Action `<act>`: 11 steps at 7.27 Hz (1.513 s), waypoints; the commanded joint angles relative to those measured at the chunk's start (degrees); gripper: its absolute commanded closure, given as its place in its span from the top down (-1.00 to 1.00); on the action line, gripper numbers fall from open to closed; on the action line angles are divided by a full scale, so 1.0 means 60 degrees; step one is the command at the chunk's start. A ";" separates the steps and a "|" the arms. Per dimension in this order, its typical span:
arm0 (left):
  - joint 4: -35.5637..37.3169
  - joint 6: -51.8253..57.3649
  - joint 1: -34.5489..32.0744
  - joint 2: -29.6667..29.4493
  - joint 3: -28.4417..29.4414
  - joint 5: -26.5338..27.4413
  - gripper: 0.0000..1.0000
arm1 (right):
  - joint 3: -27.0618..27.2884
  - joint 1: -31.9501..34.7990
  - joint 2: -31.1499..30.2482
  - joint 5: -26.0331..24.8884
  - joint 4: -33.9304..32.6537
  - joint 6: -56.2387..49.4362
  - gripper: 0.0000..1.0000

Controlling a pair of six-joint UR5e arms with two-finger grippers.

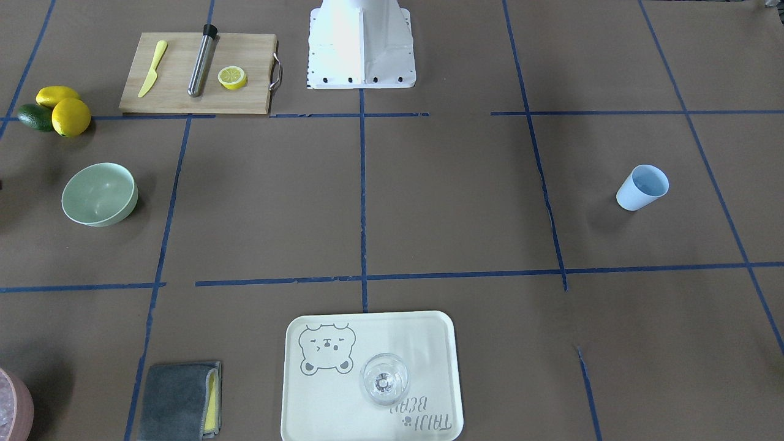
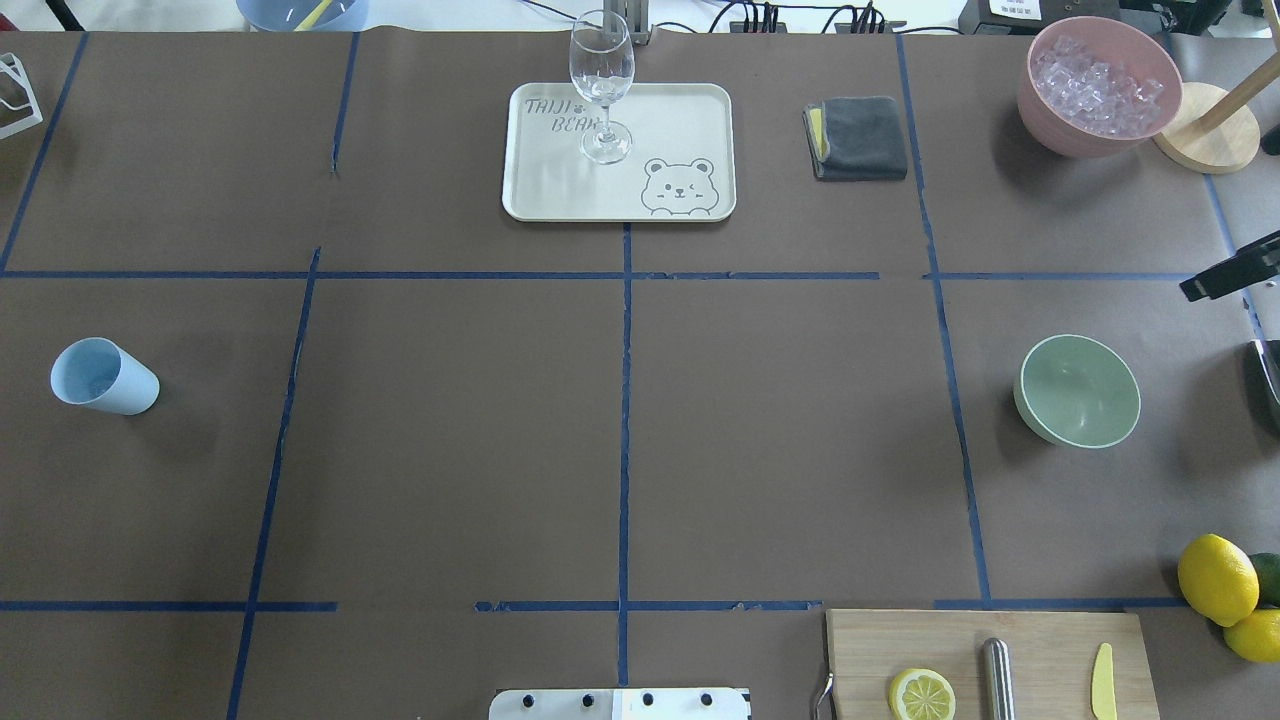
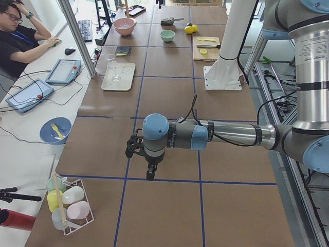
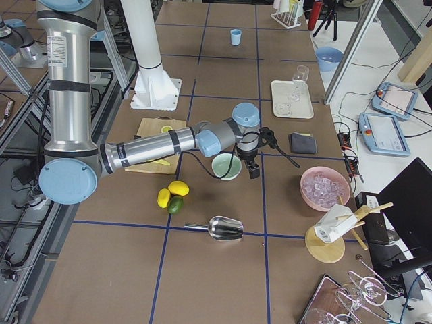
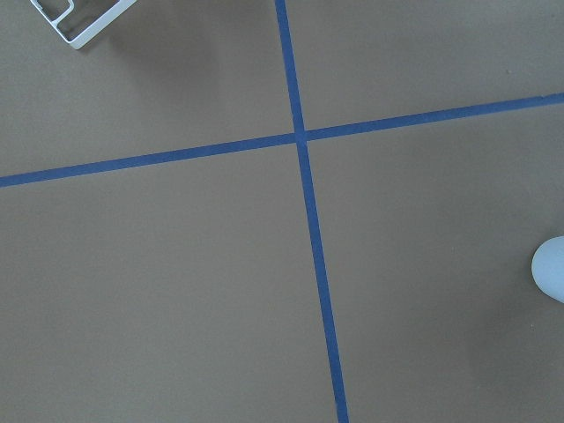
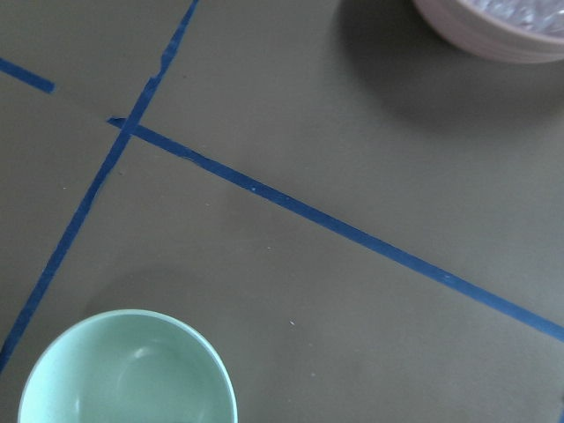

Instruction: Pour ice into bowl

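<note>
While the brown table point(image 2: 450, 450), gridded in blue tape, carries everything, both arms hang above it: right arm point(image 4: 155, 148) stretched over the robot's right end, left arm point(image 3: 231, 135) over the left end. Wooden cutting board point(image 1: 177, 92) sits at the robot-side edge on the right, with a metal rod point(image 1: 199, 61), a yellow knife point(image 1: 152, 68) and a lemon half point(image 1: 233, 77) on it. Cream bear tray point(image 2: 680, 110) is at the far centre, with a clear stemmed glass point(image 2: 601, 70) upright on it. Pink container point(image 2: 1040, 110) is far right and holds a whitish icy heap point(image 2: 1100, 80). Bowl point(image 2: 1078, 390): mint green, upright, on the right side, between the pink container and the cutting board, apart from both. Grey cloth point(image 2: 860, 138) lies folded between tray and pink container. Metal scoop point(image 4: 226, 228) lies at the right end, beyond the fruit. Right gripper point(image 4: 253, 170) hangs above the table just beside the bowl, on the pink-container side. It shows clearly only side-on, so I cannot tell the finger spread. Left gripper point(image 3: 150, 174) hangs over a tape line. Same problem, cannot tell its fingers. Light blue cup point(image 2: 105, 376) stands on the left side, well apart from the bowl. It holds no ice. Two lemons point(image 1: 70, 116) and a green fruit point(image 1: 33, 116) touch in a cluster near the board.
</note>
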 commanded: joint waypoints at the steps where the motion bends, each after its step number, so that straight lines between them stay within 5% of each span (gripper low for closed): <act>1: -0.0127 -0.0005 0.0000 0.0000 0.0007 0.0000 1.00 | -0.1395 -0.1047 -0.0002 -0.0163 0.2256 0.1065 1.00; 3: -0.0141 -0.0005 0.0000 0.0000 -0.0008 0.0000 1.00 | -0.1667 -0.1372 -0.0104 -0.0177 0.3318 0.2046 0.87; 5: -0.0156 0.0010 0.0000 0.0000 -0.0022 0.0000 1.00 | -0.1653 -0.1620 -0.0455 -0.0192 0.3321 0.1975 0.37; 7: -0.0156 -0.0005 0.0000 0.0000 -0.0023 0.0000 1.00 | -0.1653 -0.1970 -0.0486 -0.0235 0.3306 0.1961 -0.82; 8: -0.0156 0.0010 0.0000 0.0000 -0.0023 0.0000 1.00 | -0.1623 -0.2103 -0.0471 -0.0265 0.3306 0.1961 -1.00; 11: -0.0156 -0.0005 0.0000 0.0000 -0.0008 0.0000 1.00 | -0.1084 -0.2149 -0.0413 -0.0192 0.3306 0.2106 -1.00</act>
